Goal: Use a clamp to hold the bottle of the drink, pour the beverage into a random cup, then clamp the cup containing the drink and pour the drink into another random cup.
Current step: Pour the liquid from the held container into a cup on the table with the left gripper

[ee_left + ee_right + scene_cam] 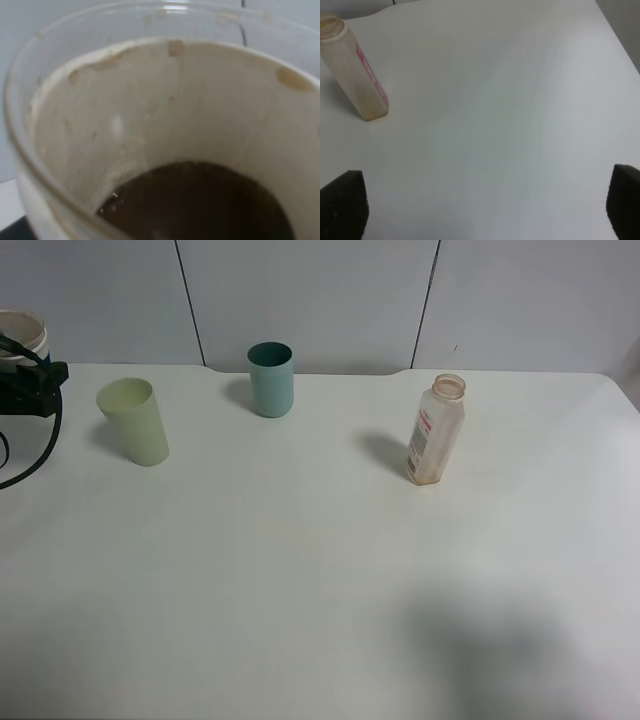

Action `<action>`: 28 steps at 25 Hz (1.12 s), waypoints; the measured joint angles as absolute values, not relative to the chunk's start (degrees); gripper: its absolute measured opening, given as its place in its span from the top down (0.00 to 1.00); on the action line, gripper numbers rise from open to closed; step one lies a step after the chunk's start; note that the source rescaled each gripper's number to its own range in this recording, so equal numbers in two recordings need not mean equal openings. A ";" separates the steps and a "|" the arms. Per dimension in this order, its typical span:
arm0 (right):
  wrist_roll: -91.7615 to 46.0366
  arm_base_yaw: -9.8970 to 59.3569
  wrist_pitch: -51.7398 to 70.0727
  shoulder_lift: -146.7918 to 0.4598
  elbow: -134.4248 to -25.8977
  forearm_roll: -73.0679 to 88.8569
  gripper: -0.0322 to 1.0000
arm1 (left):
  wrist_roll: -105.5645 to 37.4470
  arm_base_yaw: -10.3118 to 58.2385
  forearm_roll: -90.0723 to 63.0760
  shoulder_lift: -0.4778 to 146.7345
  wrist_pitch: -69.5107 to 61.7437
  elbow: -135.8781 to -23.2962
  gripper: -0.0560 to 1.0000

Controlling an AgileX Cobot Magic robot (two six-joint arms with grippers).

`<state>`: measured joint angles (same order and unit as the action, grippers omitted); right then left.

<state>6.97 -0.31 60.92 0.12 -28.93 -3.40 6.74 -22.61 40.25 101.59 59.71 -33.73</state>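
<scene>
Exterior high shows the left gripper [28,378] at the edge of the table [320,570]. What has it got, Jo?

The white cup [20,335], Sam. The jaws are clenched on it. In the left wrist view its tan inside wall fills nearly everything, with the beverage [200,205] pooled dark brown at the bottom. I'd judge the first pour done.

Why keep it upright?

So nothing spills short of a target, I think. The pale yellow-green tumbler [133,422] stands nearest those jaws, just inward of them, mouth up. The teal tumbler [271,380] is further off, beyond it.

And the bottle?

The bottle [437,430] stands upright, uncapped, well apart from the left jaws. It looks all but empty, with only a brown tint low down. In the right wrist view it sits ahead of the right gripper [484,172] and off to one side, touching neither finger.

Those jaws?

Released, spread wide over bare tabletop, grasping nothing. With the bottle that far away, the pouring path is free.

Next?

Probably bring the cup over the pale tumbler's mouth and tip slowly. It looks light, so a bump could topple it.
</scene>
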 joint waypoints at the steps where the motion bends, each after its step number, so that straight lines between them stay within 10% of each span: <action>1: 6.97 -0.31 60.92 0.12 -28.93 -3.40 0.00 | 6.51 -22.61 40.26 101.59 59.56 -33.73 0.95; 28: 6.97 -0.31 60.92 0.12 -28.93 -3.40 0.00 | 1.52 -17.69 44.38 101.59 42.77 -42.24 0.95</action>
